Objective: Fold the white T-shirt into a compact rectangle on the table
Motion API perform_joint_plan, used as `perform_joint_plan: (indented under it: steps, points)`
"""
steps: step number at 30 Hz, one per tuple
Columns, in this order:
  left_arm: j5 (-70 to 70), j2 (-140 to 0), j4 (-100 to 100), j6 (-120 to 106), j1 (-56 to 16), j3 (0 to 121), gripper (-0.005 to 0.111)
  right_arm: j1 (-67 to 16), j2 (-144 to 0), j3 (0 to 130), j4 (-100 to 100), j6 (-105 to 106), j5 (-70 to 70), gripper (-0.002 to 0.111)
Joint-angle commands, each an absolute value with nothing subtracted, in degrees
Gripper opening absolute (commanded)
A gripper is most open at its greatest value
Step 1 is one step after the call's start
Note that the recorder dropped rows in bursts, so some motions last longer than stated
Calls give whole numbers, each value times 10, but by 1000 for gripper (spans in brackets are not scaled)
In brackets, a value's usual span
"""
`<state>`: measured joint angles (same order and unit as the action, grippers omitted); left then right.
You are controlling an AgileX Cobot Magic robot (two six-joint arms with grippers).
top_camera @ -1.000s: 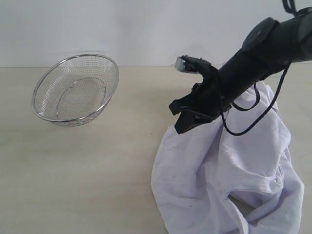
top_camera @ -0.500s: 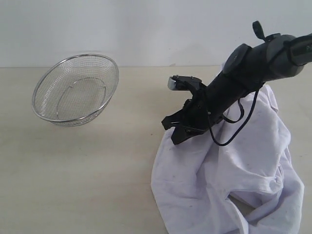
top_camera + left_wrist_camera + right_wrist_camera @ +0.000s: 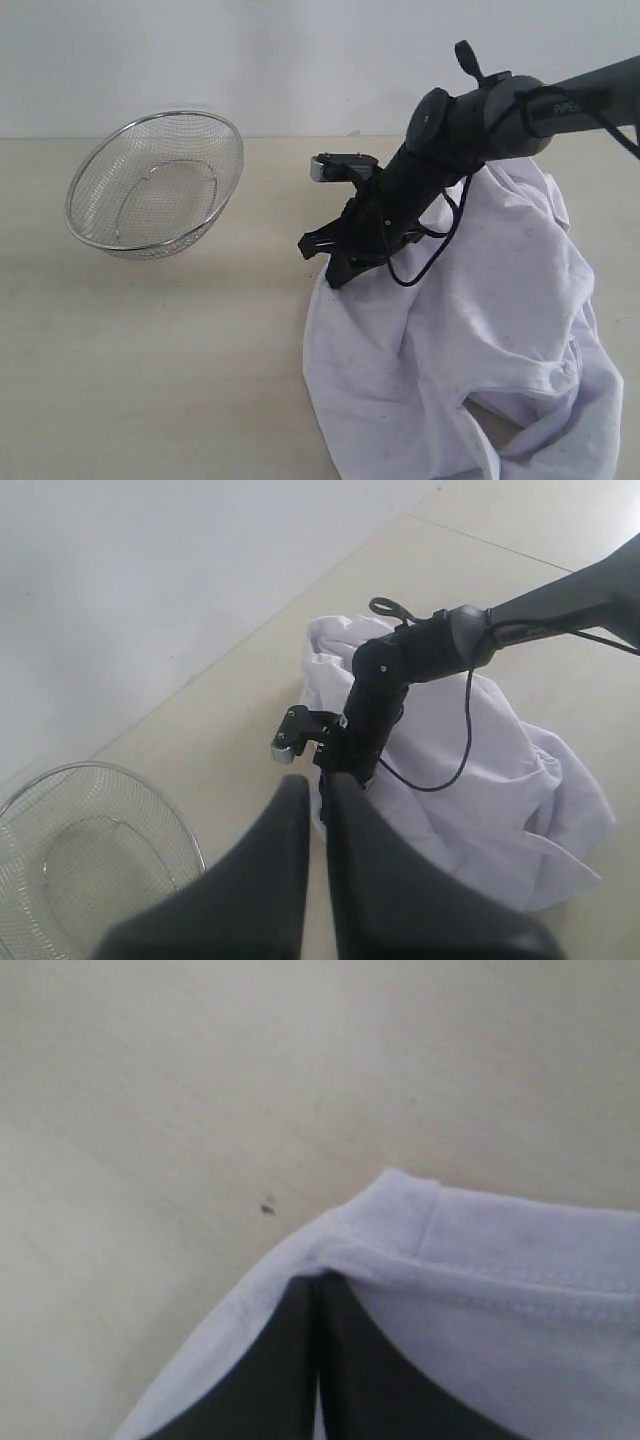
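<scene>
White T-shirt (image 3: 480,340) crumpled on table (image 3: 180,350), right side
R pincer (image 3: 333,268) clamped on shirt hem; L pincer (image 3: 318,785) closed, empty, held above scene; mesh bowl (image 3: 155,185) well apart.

Exterior cam: near side of table (image 3: 150,350), slightly raised, faces the far wall, mid-range. Left wrist cam: high, looks down past left gripper (image 3: 318,782), wide. Both share wire-mesh bowl (image 3: 155,185), right arm (image 3: 450,140), white T-shirt (image 3: 480,340). Right wrist cam: tight on the shirt's hem (image 3: 480,1250) and bare tabletop.
</scene>
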<state>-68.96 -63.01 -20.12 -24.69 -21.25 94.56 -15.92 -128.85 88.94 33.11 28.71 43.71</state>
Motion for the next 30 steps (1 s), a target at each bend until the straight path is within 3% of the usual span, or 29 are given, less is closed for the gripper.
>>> perform_joint_plan:
  steps: [1, 30]
  points:
    - [-693, -627, -203, -240, -212, 943, 4, -160, -1320, 912, 290, 272, 420, 0]
    - [-699, -624, -184, -240, -212, 943, 4, -158, -1504, 1298, 248, 199, 513, 0]
